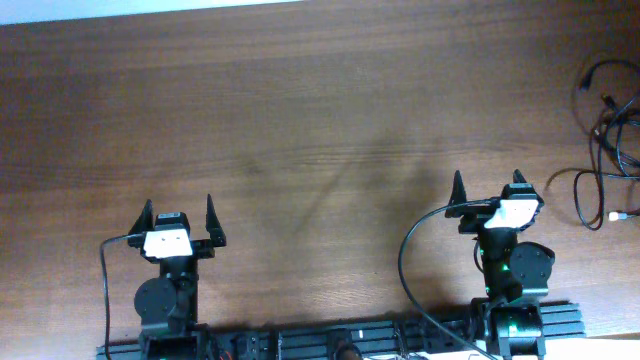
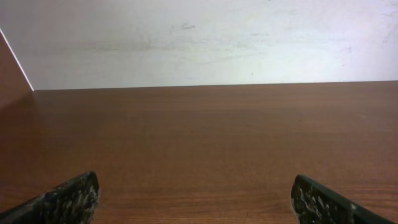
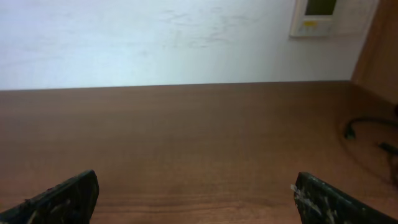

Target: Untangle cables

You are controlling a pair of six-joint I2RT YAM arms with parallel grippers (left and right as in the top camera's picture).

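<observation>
The cables (image 1: 606, 140) are thin black cords lying in loose tangled loops at the far right edge of the wooden table, with a small white plug tip at the lower right. A bit of one cable (image 3: 367, 130) shows at the right edge of the right wrist view. My right gripper (image 1: 488, 184) is open and empty, to the left of and nearer than the cables, apart from them. My left gripper (image 1: 178, 210) is open and empty at the front left, far from the cables. The left wrist view shows only bare table between its fingers (image 2: 196, 196).
The brown wooden table (image 1: 300, 120) runs to a white wall at the back. The arm bases and a black rail (image 1: 340, 340) stand at the front edge. A thick black arm cable (image 1: 405, 260) loops beside the right arm. A white wall panel (image 3: 317, 17) hangs at the back right.
</observation>
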